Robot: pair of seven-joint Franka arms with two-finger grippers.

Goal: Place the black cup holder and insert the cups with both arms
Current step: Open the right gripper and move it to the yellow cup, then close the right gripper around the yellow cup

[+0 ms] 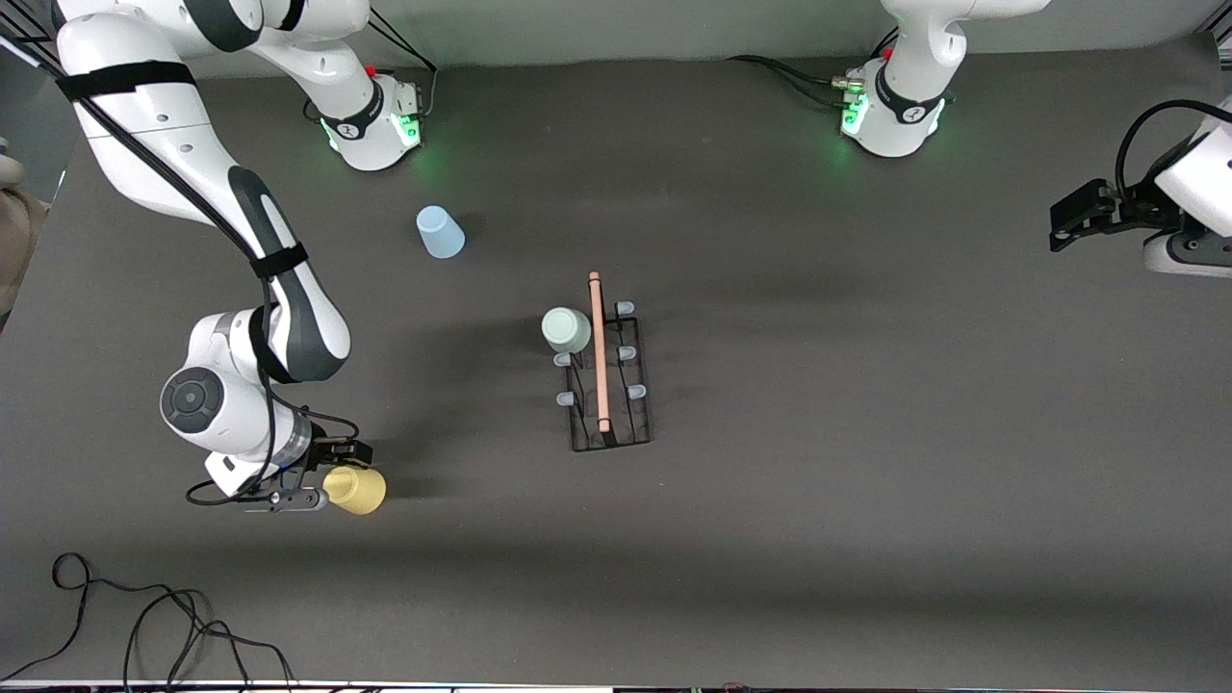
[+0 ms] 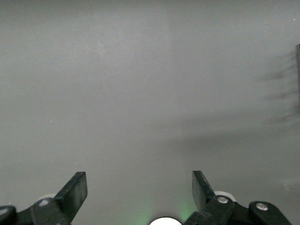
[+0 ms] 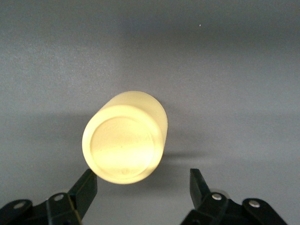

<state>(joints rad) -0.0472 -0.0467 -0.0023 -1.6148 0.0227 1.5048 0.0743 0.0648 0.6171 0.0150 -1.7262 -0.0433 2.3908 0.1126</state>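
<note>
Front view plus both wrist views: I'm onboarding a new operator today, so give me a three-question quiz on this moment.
1. True or false: the mint cup sits on a peg of the rack.
2. Which cup is at the right hand?
A. blue
B. yellow
C. mint
3. Fill in: the left hand waits open over the table at the ____ arm's end.

Key
1. True. It is upside down on the peg farthest from the front camera, on the side toward the right arm.
2. B. The open fingers flank the yellow cup, not closed on it. The blue cup stands apart.
3. left
</note>
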